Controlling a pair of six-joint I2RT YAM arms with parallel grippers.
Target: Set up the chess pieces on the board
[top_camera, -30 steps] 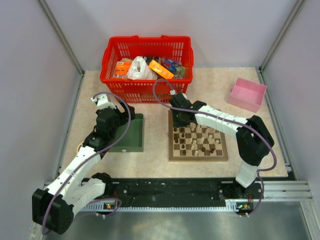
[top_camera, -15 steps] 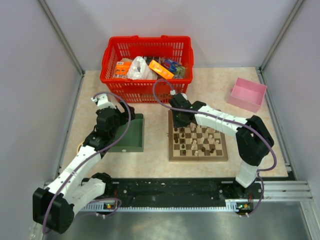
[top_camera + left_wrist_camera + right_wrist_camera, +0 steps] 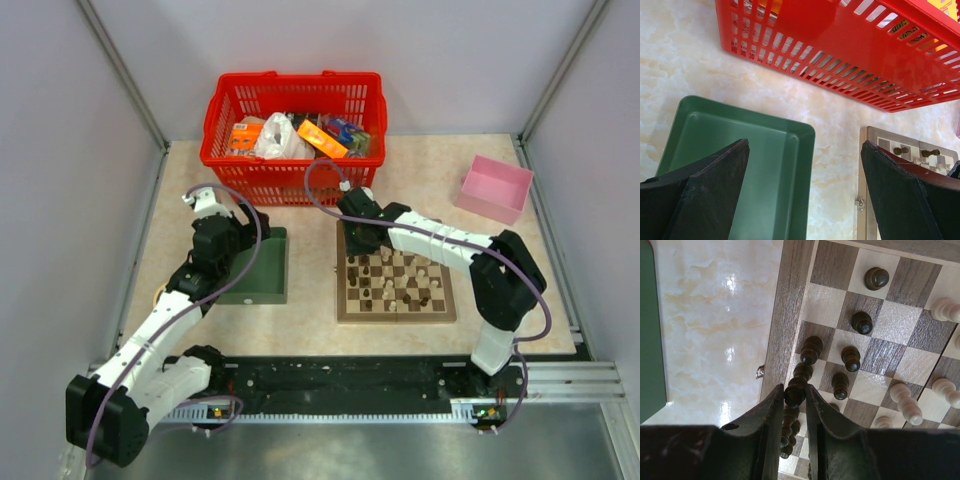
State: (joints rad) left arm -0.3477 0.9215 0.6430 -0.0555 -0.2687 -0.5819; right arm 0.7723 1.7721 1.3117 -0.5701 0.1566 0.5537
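Note:
The board [image 3: 343,300] lies right of centre, with dark and pale chess pieces [image 3: 400,283] scattered over its squares. My right gripper [image 3: 795,388] hangs over the board's far left corner [image 3: 357,243], shut on the head of a dark chess piece [image 3: 796,392] that stands in the edge column. More dark pieces [image 3: 850,357] stand just beyond it, and pale ones [image 3: 907,405] lie to the right. My left gripper [image 3: 805,145] is open and holds nothing, above the green tray [image 3: 740,135].
A red basket [image 3: 290,180] of packets stands behind the board and the green tray [image 3: 262,270]. A pink box [image 3: 493,188] sits at the far right. The board's metal clasp [image 3: 760,371] juts from its left rim.
My right gripper has stayed over the board's far left corner, still holding the dark piece. The left arm has not moved.

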